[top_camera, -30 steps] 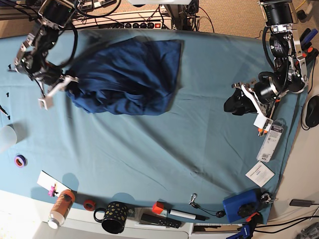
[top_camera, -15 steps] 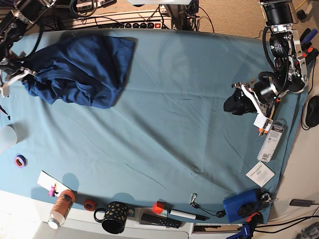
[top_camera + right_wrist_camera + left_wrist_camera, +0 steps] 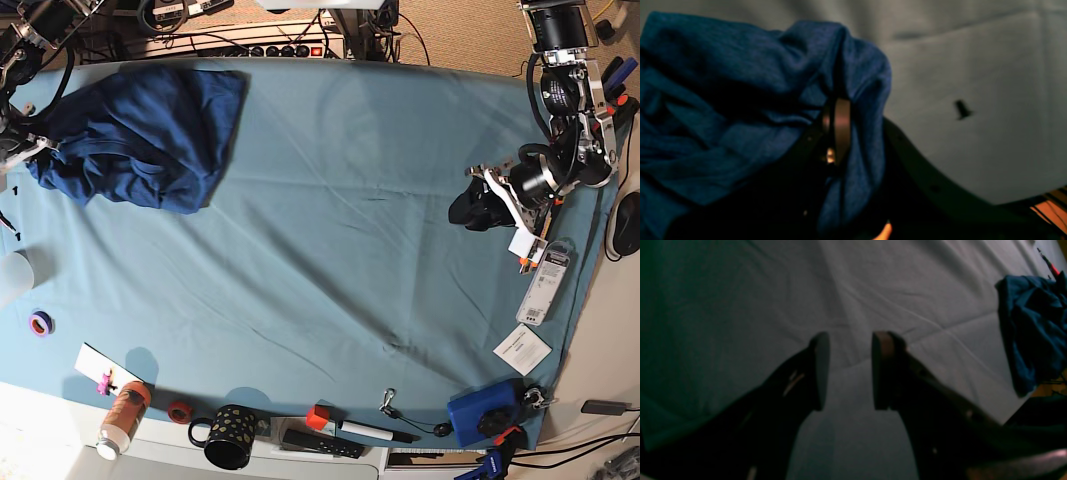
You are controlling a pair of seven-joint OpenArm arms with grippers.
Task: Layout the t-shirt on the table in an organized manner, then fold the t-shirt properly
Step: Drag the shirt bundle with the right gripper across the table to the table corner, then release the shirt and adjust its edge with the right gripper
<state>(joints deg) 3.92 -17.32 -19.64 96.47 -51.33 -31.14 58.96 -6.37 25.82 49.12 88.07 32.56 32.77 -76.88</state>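
table (image 3: 330, 230) mostly bare; right tool (image 3: 840, 130) pinching t-shirt (image 3: 140, 135); left tool (image 3: 848, 370) agape, idle.

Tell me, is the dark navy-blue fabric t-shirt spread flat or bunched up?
Bunched up. The dark navy-blue fabric t-shirt lies in a creased heap at one corner of the teal-covered table, a fold pinched in the right gripper.

Heathered matt knit t-shirt (image 3: 140, 135) lies bunched on smooth, faintly creased cloth-covered table (image 3: 330, 230).
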